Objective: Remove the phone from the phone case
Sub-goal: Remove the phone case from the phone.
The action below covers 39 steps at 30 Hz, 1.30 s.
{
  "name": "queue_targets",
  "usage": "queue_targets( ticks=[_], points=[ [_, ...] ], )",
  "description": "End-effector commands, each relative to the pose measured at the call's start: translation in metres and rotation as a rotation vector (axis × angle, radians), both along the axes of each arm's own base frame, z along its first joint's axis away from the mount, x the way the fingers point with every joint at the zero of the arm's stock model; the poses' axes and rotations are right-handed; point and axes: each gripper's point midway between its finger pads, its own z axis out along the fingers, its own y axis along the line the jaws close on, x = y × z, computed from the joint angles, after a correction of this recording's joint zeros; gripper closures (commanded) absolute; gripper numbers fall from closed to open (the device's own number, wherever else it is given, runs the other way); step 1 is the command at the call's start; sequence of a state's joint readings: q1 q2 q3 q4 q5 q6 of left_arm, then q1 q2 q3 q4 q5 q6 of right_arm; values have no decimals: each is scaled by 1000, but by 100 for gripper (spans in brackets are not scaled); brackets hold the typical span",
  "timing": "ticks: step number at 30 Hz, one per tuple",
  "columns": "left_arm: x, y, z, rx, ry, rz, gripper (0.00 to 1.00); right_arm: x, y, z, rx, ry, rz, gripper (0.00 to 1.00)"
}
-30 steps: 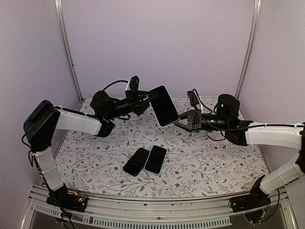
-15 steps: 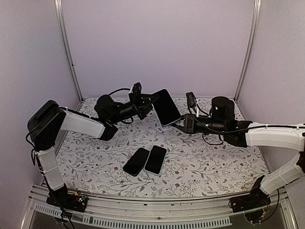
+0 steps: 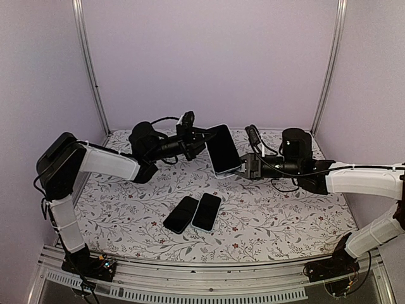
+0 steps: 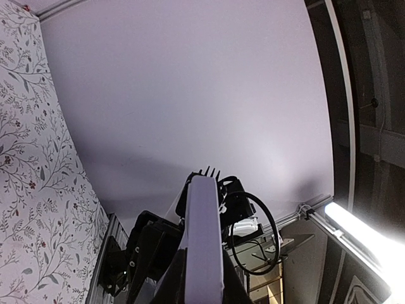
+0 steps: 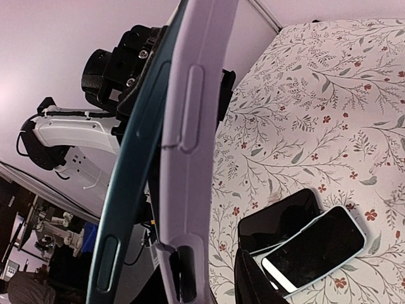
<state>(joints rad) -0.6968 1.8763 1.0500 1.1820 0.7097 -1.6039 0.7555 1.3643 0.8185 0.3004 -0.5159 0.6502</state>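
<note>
Two spare handsets lie side by side and touching on the flowered table cover (image 3: 285, 215), a black one (image 3: 181, 214) and a pale-rimmed one (image 3: 206, 211), and this pair serves as the mark for all else; the phone (image 3: 223, 147) hangs in the air above and beyond the pair, clear of the cover, tilted with its dark screen toward the top camera and its upper end leaning to the left; the left gripper (image 3: 201, 134), up and to the left beyond the pair, is clamped on that upper end, and in its own wrist view the lilac edge rises straight out from between its fingers; the right gripper (image 3: 240, 170), to the right beyond the pair and lower than the left one, meets the phone's lower corner; its dark fingers (image 5: 183, 282) sit right at the bottom tip of the edge, but whether they pinch it I cannot tell; in the right wrist view the held thing shows edge-on as two layers, the lilac phone case (image 5: 190, 126) with a moulded side button and a teal strip (image 5: 136, 164) alongside it, lying close together higher up and spread apart toward the lower end; the pair lies on the cover below and to the right in that same view.
</note>
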Motion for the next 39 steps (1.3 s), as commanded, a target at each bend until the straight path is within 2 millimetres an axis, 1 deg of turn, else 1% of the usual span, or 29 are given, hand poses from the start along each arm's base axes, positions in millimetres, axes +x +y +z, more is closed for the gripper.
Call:
queue_targets(
  ticks=[1,4,9,16,19,22,24,25,26,29,30,32,33,36,39],
  points=[
    [-22,-7,10,36,-73,-110,100,-2,0,10,95,65,61,69],
    [-21,-5,4,65,-68,-116,100,-3,-2,11,124,82,77,68],
    [-19,-1,3,80,-74,-118,100,-5,-7,7,154,116,91,67],
    [-16,-5,-8,142,-79,-135,100,-8,-7,9,179,133,116,68],
    [-16,-7,-8,154,-88,-144,100,-9,-5,9,189,144,134,73],
    [-14,-9,-10,170,-89,-148,100,-9,-2,12,207,153,156,82],
    [-13,-10,-10,181,-91,-148,98,-9,0,15,221,158,170,92],
    [-12,-10,-11,187,-89,-146,93,-8,1,15,223,164,171,97],
    [-12,-11,-12,191,-86,-145,90,-7,2,14,226,169,169,100],
    [-8,-9,-16,202,-72,-136,74,-5,4,16,238,175,165,100],
    [-6,-7,-17,207,-69,-129,70,-4,4,18,244,173,166,100],
    [-2,-3,-21,221,-59,-107,57,-3,7,19,256,176,175,100],
    [0,0,-22,229,-57,-96,52,-1,8,19,262,180,177,100],
    [7,13,-24,253,-56,-48,38,3,10,20,272,183,174,100],
    [13,27,-27,291,-54,2,30,10,12,17,269,172,155,100]
  ],
)
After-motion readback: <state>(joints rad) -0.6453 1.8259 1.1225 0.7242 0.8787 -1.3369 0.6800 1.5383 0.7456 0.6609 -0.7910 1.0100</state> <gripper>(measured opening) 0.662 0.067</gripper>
